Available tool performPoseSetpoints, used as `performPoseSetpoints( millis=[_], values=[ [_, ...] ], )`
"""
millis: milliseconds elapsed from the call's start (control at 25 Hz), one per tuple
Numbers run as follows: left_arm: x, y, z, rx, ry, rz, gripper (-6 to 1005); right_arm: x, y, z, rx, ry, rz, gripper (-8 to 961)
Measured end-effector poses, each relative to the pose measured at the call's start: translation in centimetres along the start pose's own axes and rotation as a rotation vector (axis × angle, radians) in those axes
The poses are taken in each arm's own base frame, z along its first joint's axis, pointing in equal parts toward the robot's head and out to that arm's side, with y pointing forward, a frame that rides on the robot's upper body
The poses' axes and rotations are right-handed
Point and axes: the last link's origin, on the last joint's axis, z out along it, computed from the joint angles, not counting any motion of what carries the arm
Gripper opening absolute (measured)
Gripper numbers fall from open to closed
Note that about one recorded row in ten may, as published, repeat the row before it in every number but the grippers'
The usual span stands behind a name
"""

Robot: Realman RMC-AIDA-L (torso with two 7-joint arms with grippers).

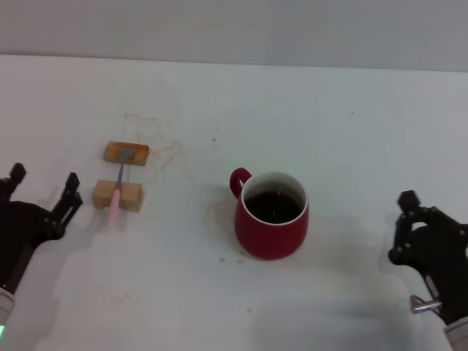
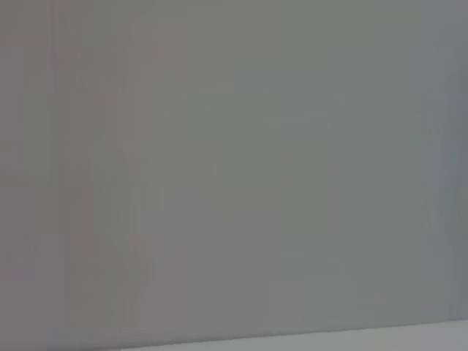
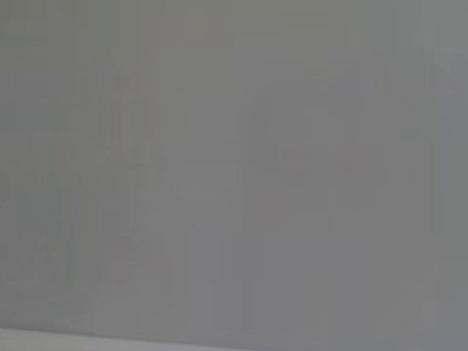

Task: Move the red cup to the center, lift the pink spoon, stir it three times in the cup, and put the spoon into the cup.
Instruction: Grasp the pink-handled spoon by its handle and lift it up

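Observation:
The red cup stands upright near the middle of the white table, its handle turned toward the far left and dark liquid inside. The pink spoon lies across two tan wooden blocks left of the cup, its grey bowl end on the far block and its pink handle over the near one. My left gripper is open at the near left, a little left of the spoon and holding nothing. My right gripper hangs at the near right, well clear of the cup. Both wrist views show only a blank grey surface.
The far wooden block and the near wooden block sit close together on the left. Faint brown stains mark the table between the blocks and the cup.

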Motion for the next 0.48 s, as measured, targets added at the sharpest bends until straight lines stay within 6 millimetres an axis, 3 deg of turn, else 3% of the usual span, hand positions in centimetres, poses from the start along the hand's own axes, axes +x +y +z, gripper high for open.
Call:
performPoseSetpoints(
  millis=[240, 480],
  values=[
    [-0.2, 2.1, -0.5, -0.081, -0.008, -0.023, 844, -0.5, -1.6, -0.8, 0.089, -0.049, -0.012, -1],
    [-0.4, 2.8, -0.9, -0.099, -0.015, -0.029, 844, -0.7, -3.1, -1.8, 0.188, -0.069, -0.020, -1]
  ],
)
